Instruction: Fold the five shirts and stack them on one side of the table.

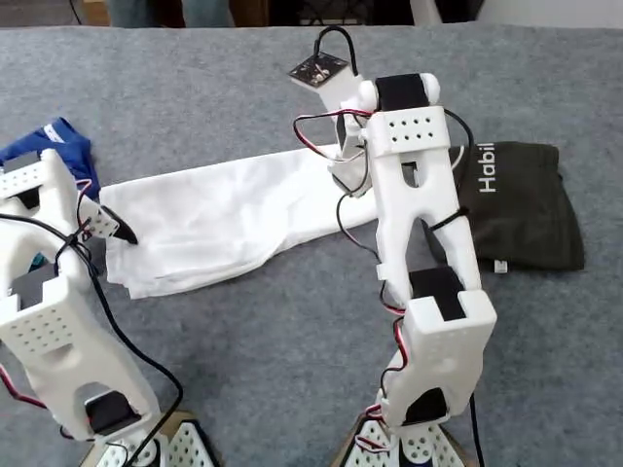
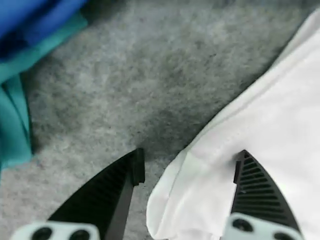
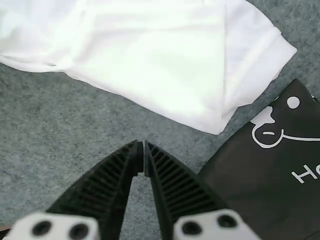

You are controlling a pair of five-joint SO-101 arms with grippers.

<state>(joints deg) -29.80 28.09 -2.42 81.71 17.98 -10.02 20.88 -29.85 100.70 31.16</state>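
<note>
Over edge of white shirt [image 2: 260, 115], left gripper [image 2: 190, 162] gapes.

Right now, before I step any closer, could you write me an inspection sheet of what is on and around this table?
Surface: grey, felt-like table top.
Job's things: white shirt stretched across the middle; dark shirt with white print folded on the right; blue shirt and teal shirt bunched at the left edge.
Clutter: nothing seen.
Jaws: left pair open, astride the white shirt's edge; right pair shut, over the table between the white and dark shirts.
Cables: wires run along both arms.
Surroundings: dim room past the far edge; too little to tell.
</note>
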